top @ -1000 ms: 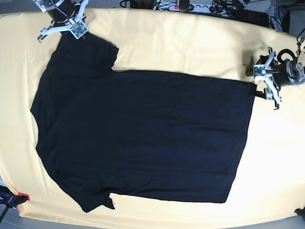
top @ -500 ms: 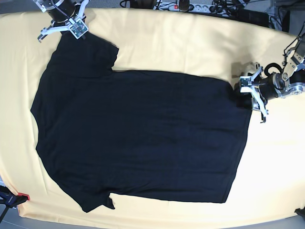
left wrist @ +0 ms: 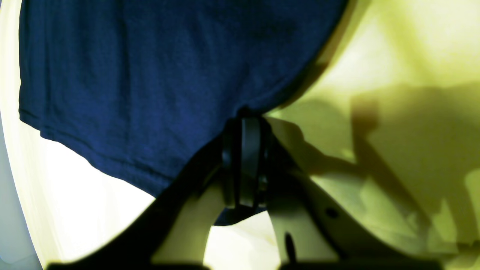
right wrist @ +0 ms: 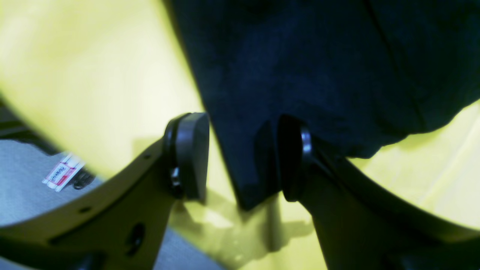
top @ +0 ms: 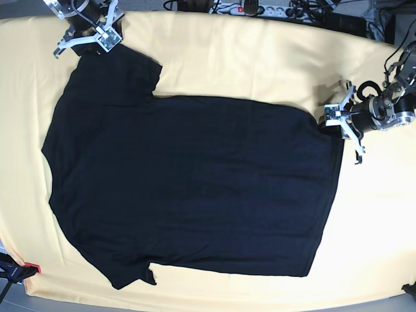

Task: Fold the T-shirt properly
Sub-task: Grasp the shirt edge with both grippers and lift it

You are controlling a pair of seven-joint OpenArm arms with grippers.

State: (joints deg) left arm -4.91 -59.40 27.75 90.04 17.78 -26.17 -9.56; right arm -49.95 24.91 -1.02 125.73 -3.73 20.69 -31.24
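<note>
The black T-shirt (top: 195, 188) lies spread flat, plain side up, on the yellow table (top: 260, 58), its sleeves to the left and its hem to the right. My left gripper (top: 331, 121) is at the hem's far corner. In the left wrist view it (left wrist: 243, 123) is shut on the T-shirt's (left wrist: 150, 75) edge. My right gripper (top: 88, 51) is at the far sleeve. In the right wrist view it (right wrist: 240, 157) is open, with the T-shirt's (right wrist: 318, 67) sleeve corner hanging between the fingers.
A power strip and cables (top: 253, 8) lie along the table's back edge. A dark clamp with a red tip (top: 19, 270) sits at the front left corner. Bare yellow table surrounds the shirt.
My left gripper has moved left from beside the shirt onto the hem's far corner and closed on it, nudging the corner inward. My right gripper has opened at the sleeve.
</note>
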